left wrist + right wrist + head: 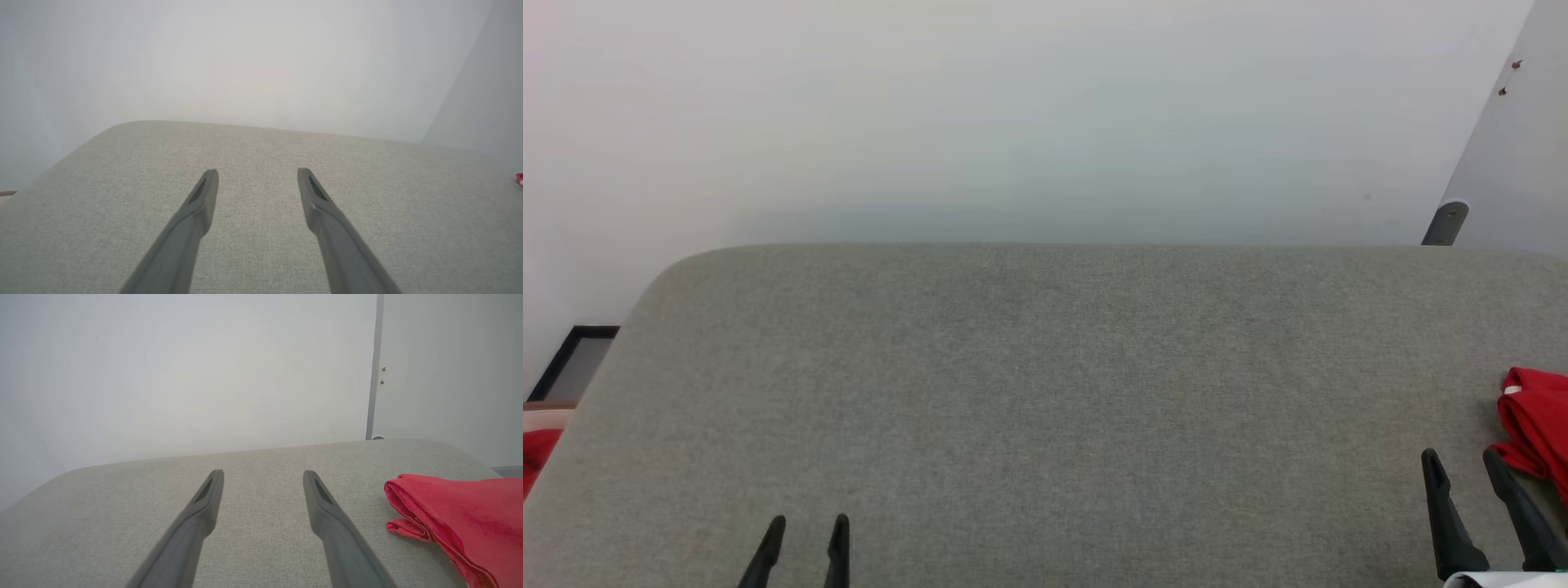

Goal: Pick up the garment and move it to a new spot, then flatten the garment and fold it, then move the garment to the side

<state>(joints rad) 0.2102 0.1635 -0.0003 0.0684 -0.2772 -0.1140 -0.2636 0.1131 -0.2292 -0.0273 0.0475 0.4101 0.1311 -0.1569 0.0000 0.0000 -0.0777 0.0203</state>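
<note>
grey padded surface (1045, 392) | garment (461, 514) folded (rounded end toward right pincer (263, 474))

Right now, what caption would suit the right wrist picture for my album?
Open right pincer above the grey fabric surface, with the red garment lying in folds to its right, untouched.

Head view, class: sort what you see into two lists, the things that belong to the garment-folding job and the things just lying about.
Belongs to the job:
- red garment, at the table's right edge
- grey padded table
- left hand and right hand, both open and holding nothing

Just lying about:
- black frame
- red item past the table's left edge
- grey post
</note>
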